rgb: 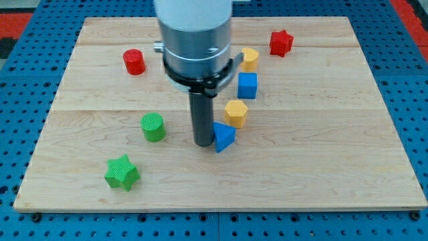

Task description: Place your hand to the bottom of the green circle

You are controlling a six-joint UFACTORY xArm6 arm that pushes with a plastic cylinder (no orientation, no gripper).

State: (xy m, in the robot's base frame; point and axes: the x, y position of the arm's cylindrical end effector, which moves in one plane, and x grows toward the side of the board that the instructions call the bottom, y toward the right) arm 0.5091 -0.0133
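The green circle (153, 126) is a short green cylinder on the wooden board, left of the middle. My tip (202, 142) rests on the board to the right of the green circle and slightly lower, about a block's width and a half away. The tip touches or nearly touches the blue triangular block (223, 136) on its right side. The rod hangs from the large grey and white arm body at the view's top centre.
A green star (122, 173) lies at the lower left. A red cylinder (134, 61) is at the upper left. A yellow hexagon (236, 113), blue cube (247, 85), yellow block (249, 58) and red star (281, 43) lie to the right. The board's edge (221, 209) runs along the bottom.
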